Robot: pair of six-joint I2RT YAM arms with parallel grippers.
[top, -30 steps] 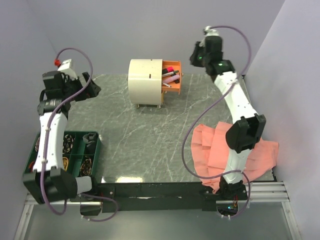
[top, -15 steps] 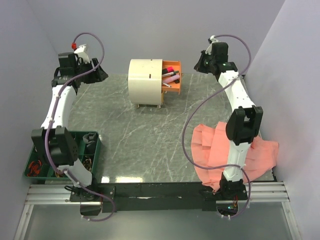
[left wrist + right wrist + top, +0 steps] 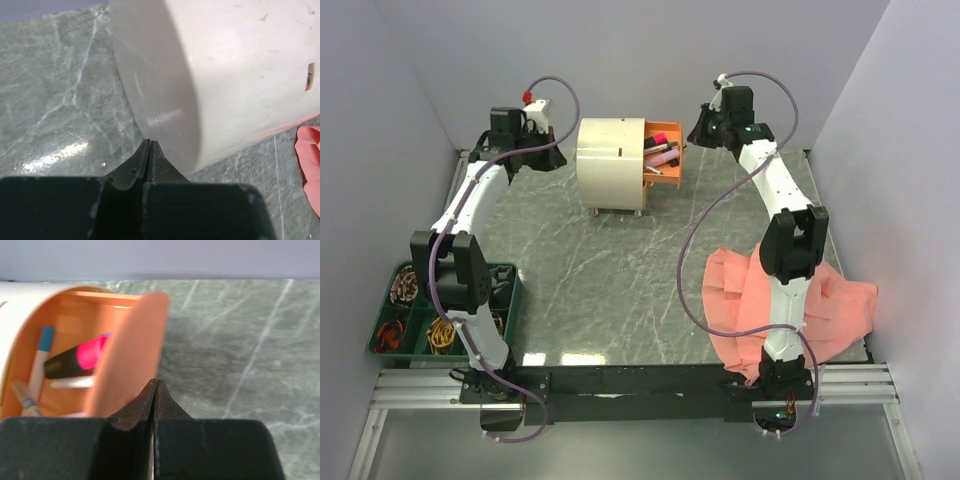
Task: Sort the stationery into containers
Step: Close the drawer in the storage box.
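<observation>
The cream drum cabinet (image 3: 612,165) stands at the back of the table. Its orange drawer (image 3: 666,150), a container, is pulled out to the right. Stationery lies inside it: a black-and-pink marker (image 3: 80,357), a white pen with a blue cap (image 3: 42,352) and other pens (image 3: 658,158). My left gripper (image 3: 557,158) is shut and empty, with its tips (image 3: 151,142) a little short of the cabinet's rounded left wall (image 3: 240,75). My right gripper (image 3: 692,138) is also shut and empty, and its tips (image 3: 156,381) are just short of the drawer's front panel (image 3: 135,350).
A salmon-pink cloth (image 3: 820,300) lies crumpled at the near right, under the right arm. A green compartment tray (image 3: 514,300) with small coloured items sits at the near left beside the left arm's base. Grey walls close in behind and on both sides.
Both arms have swung inward to the cabinet, the left from the far left side, the right from the back right. The left gripper went from wide open to shut; the right closed fully.
</observation>
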